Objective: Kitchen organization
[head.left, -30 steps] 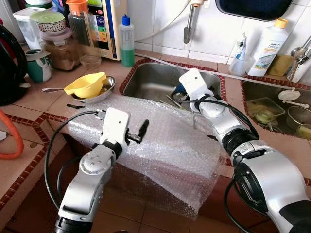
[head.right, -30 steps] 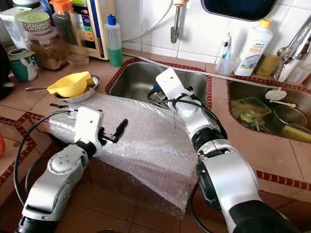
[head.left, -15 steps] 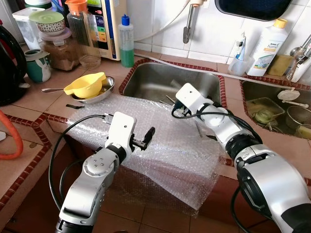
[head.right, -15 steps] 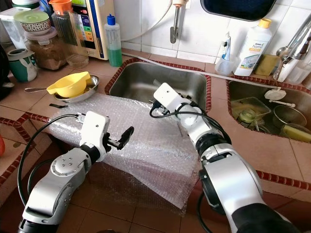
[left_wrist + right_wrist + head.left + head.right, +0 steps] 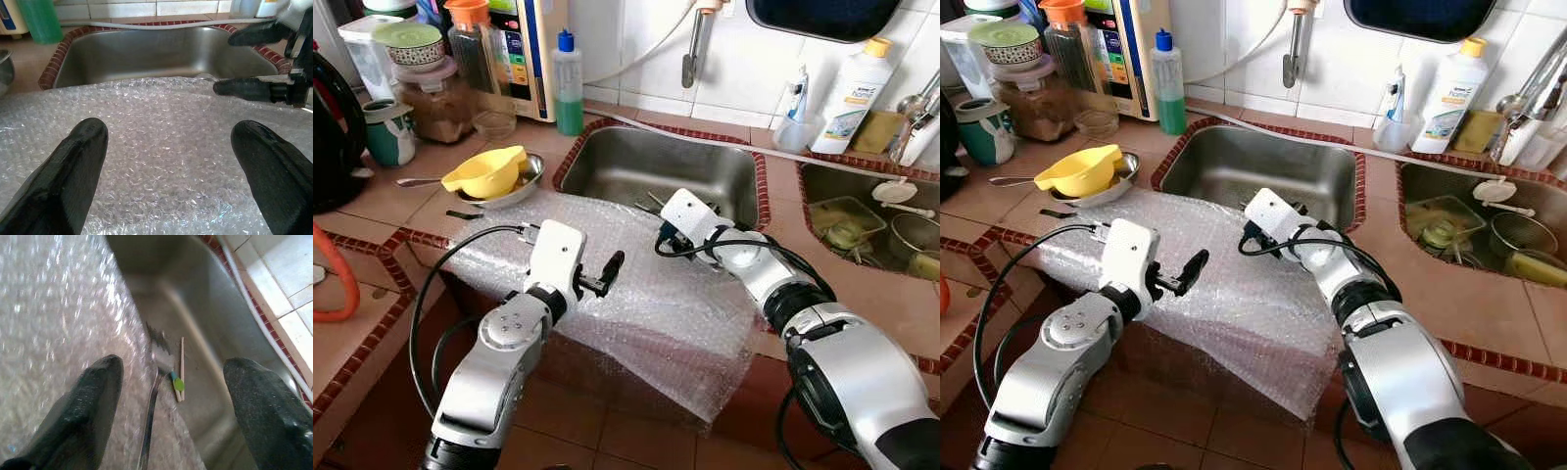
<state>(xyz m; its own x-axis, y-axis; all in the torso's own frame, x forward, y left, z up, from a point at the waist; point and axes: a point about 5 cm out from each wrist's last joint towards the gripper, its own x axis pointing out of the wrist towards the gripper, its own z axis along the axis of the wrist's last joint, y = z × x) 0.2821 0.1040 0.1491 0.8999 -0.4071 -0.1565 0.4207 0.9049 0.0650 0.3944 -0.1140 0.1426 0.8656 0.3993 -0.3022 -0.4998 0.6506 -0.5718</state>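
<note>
Covering the tiled counter edge in front of the stainless steel sink, a clear bubble-wrap sheet hangs over it. Left gripper hovers above the sheet, fingers spread; right gripper, also spread, sits at the sheet's sink-side edge above wooden chopsticks.

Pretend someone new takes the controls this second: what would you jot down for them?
Left gripper: open, empty, above the clear bubble wrap sheet draped over the counter edge.
Right gripper: open, empty, at the sheet's far edge by the steel sink.
In the sink: a pair of pale chopsticks and a metal utensil handle.
Done: nothing gripped yet.
Left: probably clearing the sink items and the wrap.
</note>
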